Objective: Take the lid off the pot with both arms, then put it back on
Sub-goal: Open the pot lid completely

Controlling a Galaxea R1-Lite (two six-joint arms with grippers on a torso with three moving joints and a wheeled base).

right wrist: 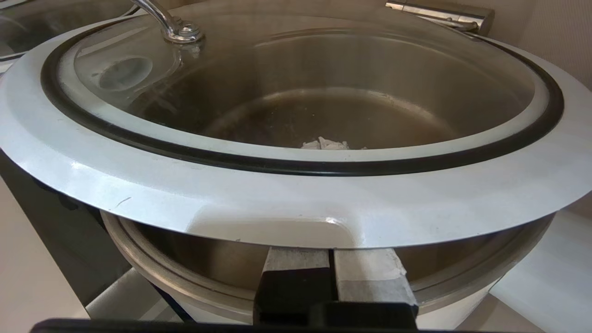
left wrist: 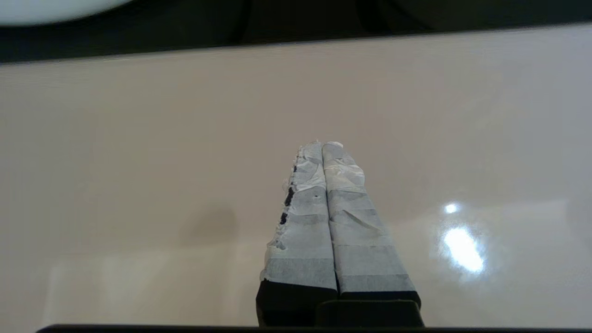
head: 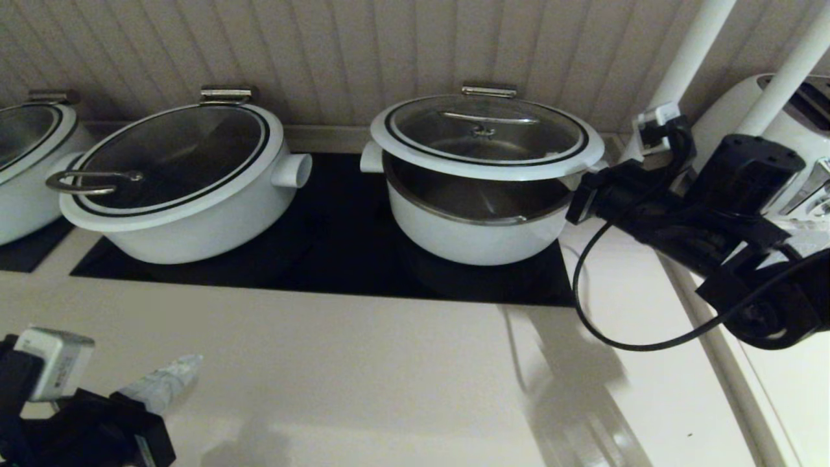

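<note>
The round white pot (head: 473, 237) stands on the black hob, steel inside showing. Its glass lid (head: 486, 139) with the white rim is tilted: the front and right edge is raised off the pot, the back stays at the steel hinge (head: 489, 91). My right gripper (head: 579, 187) is shut, its taped fingers (right wrist: 365, 266) pushed under the lid's rim (right wrist: 296, 199) above the pot's steel rim (right wrist: 152, 263); the tips show through the glass. My left gripper (head: 185, 366) rests low over the counter at the near left, shut on nothing (left wrist: 322, 144).
A wider white pot (head: 181, 188) with its own lid sits left on the same black hob (head: 337, 259); another pot (head: 26, 162) is at the far left. A white toaster (head: 797, 130) and two white poles stand right. A black cable (head: 583, 305) loops over the counter.
</note>
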